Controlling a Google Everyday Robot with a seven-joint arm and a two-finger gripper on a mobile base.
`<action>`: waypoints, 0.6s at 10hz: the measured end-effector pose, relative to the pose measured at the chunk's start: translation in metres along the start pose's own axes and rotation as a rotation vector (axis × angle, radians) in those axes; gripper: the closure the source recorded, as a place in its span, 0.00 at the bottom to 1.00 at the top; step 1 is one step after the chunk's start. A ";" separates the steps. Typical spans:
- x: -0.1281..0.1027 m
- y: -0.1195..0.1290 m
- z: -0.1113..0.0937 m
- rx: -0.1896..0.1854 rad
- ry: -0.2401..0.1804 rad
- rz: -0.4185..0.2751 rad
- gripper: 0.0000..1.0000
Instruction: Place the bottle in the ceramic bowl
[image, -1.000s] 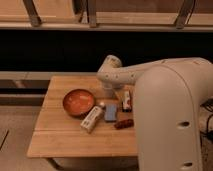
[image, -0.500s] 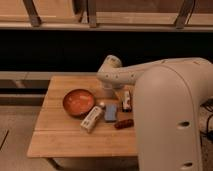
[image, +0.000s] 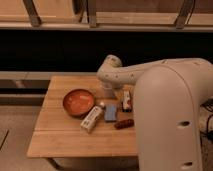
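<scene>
The ceramic bowl (image: 78, 102), orange-red inside with a darker rim, sits on the left part of the wooden table (image: 60, 142). The cream-white bottle (image: 92, 118) lies on its side just right of and in front of the bowl, its cap end toward the bowl's rim. My gripper (image: 109, 94) hangs from the white arm above the table's back middle, behind the bottle and to the right of the bowl. It holds nothing that I can see.
A blue rectangular block (image: 111, 112) lies right next to the bottle. A white-and-dark-red packet (image: 126, 100) lies behind it. A small dark red item (image: 124, 123) lies near the front right. My large white arm body (image: 167, 120) covers the table's right side.
</scene>
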 end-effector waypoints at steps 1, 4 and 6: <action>-0.022 0.005 0.001 -0.016 -0.040 -0.037 0.20; -0.077 0.038 0.000 -0.097 -0.121 -0.168 0.20; -0.076 0.050 -0.007 -0.115 -0.109 -0.200 0.20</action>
